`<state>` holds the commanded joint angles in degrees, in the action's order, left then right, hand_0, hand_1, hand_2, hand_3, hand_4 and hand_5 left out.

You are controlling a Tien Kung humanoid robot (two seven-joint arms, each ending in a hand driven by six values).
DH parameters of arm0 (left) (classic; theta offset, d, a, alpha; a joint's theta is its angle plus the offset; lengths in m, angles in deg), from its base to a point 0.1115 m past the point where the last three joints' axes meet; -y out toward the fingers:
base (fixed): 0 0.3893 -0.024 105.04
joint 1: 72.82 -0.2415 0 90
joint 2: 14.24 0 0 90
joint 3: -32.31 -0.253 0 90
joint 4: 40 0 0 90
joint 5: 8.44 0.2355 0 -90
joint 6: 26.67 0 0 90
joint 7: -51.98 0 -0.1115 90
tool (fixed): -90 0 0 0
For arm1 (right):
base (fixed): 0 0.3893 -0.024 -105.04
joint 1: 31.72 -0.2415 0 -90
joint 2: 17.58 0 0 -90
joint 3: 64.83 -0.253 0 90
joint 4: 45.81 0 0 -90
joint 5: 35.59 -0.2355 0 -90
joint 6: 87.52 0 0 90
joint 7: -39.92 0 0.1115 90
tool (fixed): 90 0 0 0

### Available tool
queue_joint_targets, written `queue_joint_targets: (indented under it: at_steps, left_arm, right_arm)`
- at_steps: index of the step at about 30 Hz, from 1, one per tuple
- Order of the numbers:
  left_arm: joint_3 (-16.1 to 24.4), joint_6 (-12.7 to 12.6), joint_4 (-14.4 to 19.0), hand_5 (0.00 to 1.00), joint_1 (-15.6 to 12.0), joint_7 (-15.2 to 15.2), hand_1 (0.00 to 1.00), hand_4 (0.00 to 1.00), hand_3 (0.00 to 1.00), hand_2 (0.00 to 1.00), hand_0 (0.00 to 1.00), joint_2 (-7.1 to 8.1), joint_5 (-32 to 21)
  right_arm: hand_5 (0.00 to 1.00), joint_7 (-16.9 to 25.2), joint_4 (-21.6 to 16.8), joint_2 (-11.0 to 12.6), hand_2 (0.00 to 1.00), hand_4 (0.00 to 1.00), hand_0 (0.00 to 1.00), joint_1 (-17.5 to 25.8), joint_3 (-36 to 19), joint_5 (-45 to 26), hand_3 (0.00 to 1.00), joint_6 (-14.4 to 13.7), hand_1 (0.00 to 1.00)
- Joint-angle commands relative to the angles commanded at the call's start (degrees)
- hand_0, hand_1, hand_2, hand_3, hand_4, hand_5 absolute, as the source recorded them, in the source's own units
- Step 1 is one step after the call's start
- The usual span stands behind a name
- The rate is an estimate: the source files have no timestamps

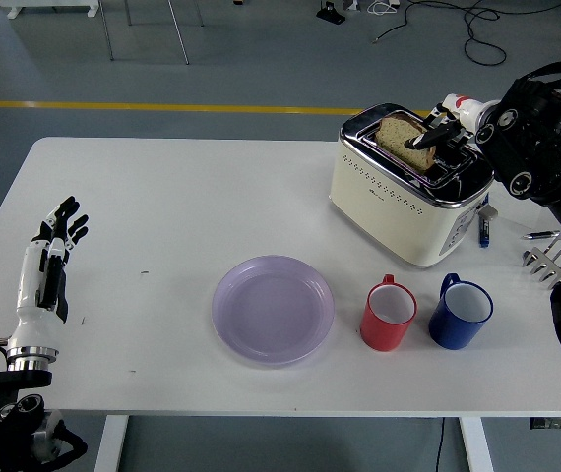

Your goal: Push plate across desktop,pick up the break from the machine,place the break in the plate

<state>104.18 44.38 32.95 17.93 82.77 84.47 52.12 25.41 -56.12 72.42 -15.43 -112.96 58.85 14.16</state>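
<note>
Fingers spread, the left hand (49, 258) hovers near the tabletop's (162, 206) left edge, the lilac plate (273, 310) lies toward the near edge beside two mugs (426, 313), and farther back the right hand (438, 133) pinches the bread slice (405, 144) standing in the toaster (410, 197).

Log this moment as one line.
right hand: at bread in toaster | left hand: open, idle | plate: empty
</note>
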Motion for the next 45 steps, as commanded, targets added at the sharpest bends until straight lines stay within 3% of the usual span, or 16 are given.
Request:
queue_joint_targets:
  at_steps: [9, 10, 15, 16, 28, 29, 40, 41, 42, 45]
  left_arm:
    - [0.04, -0.06, -0.25, 0.971, 0.04, 0.07, 0.868, 0.535, 0.905, 0.933, 0.833, -0.06, -0.11]
    - [0.04, -0.06, -0.25, 0.970, 0.04, 0.07, 0.867, 0.536, 0.905, 0.933, 0.833, -0.06, -0.11]
    - [0.08, -0.10, -0.39, 0.970, 0.14, 0.09, 0.867, 0.536, 0.905, 0.933, 0.833, -0.11, -0.20]
    - [0.10, -0.10, -0.41, 0.964, 0.19, 0.09, 0.867, 0.531, 0.904, 0.933, 0.832, -0.15, -0.17]
    - [0.42, -0.21, -0.98, 0.960, 0.45, 0.21, 0.866, 0.529, 0.904, 0.933, 0.833, -0.25, -0.24]
    - [0.43, -0.21, -0.99, 0.956, 0.44, 0.22, 0.865, 0.528, 0.904, 0.932, 0.833, -0.25, -0.25]
    - [0.48, -0.23, -1.22, 0.955, 0.30, 0.22, 0.865, 0.528, 0.904, 0.933, 0.833, -0.18, -0.38]
    - [0.31, -0.24, -1.19, 0.954, 0.31, 0.24, 0.865, 0.527, 0.904, 0.933, 0.833, -0.16, -0.36]
    - [0.17, -0.25, -1.17, 0.954, 0.33, 0.28, 0.865, 0.527, 0.904, 0.933, 0.833, -0.15, -0.35]
    - [0.32, -0.31, -1.18, 0.954, 0.17, 0.47, 0.865, 0.527, 0.904, 0.933, 0.833, -0.24, -0.33]
  right_arm:
    - [0.303, 0.38, 0.00, 0.00, 0.511, 0.705, 0.418, -0.34, 3.97, -3.44, 0.666, -1.43, 0.517]
    - [0.224, 0.38, 0.00, 0.00, 0.477, 0.616, 0.350, -0.34, 3.99, -3.47, 0.617, -1.45, 0.462]
    - [0.224, 0.81, 0.00, 0.00, 0.477, 0.616, 0.350, -0.39, 7.71, -6.44, 0.617, -3.12, 0.462]
    - [0.190, 0.81, 0.00, 0.00, 0.462, 0.570, 0.316, -0.38, 7.97, -6.60, 0.573, -3.12, 0.425]
    - [0.180, 1.52, 0.00, 0.00, 0.451, 0.553, 0.277, -1.12, 11.40, -9.89, 0.538, -3.76, 0.392]
    - [0.171, 1.54, 0.00, 0.00, 0.429, 0.526, 0.226, -1.14, 11.53, -10.03, 0.504, -3.78, 0.358]
    - [0.168, 4.26, 0.00, 0.00, 0.394, 0.495, 0.191, -2.11, 26.75, -24.33, 0.482, -5.27, 0.314]
    - [0.166, 5.57, -0.18, 0.00, 0.372, 0.430, 0.172, -2.39, 28.79, -26.37, 0.470, -6.80, 0.284]
    - [0.166, 6.58, -0.74, 0.00, 0.372, 0.430, 0.172, -2.46, 31.40, -28.97, 0.470, -8.25, 0.284]
    - [0.166, 7.14, -2.55, 0.00, 0.372, 0.430, 0.172, -2.32, 37.50, -33.11, 0.470, -9.14, 0.284]
